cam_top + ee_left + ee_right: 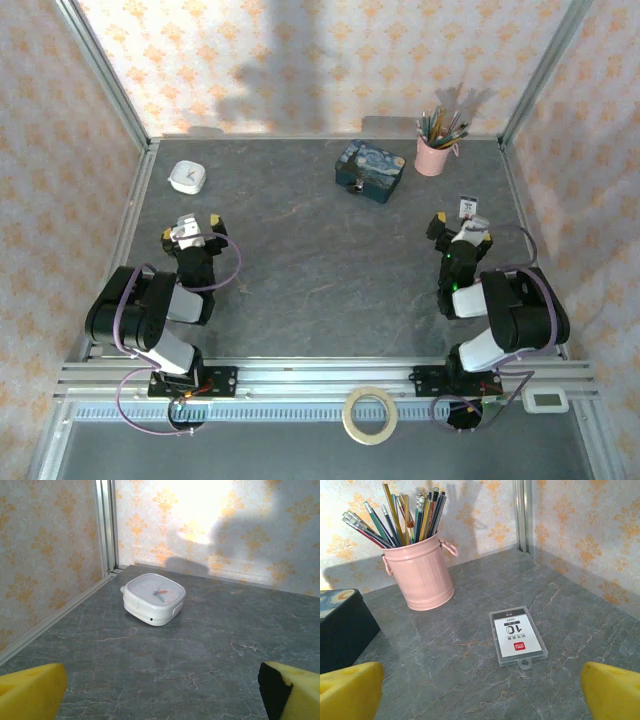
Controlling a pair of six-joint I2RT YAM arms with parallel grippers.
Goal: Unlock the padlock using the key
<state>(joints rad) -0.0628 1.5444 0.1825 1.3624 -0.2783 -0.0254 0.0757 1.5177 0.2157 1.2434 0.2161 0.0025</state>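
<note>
We judge that nothing of the task is begun. Our left gripper point(192, 226) and right gripper point(462, 228) both stand with jaws spread wide and empty, one toward the left edge of the table point(320, 290) and one toward the right, well apart. The blue box point(372, 168) sits by the far edge, right of the middle. A small dark bit at its near left corner may be the padlock point(352, 186), too small to tell whether locked. Taking up the key, fitting it and turning it all remain.
</note>
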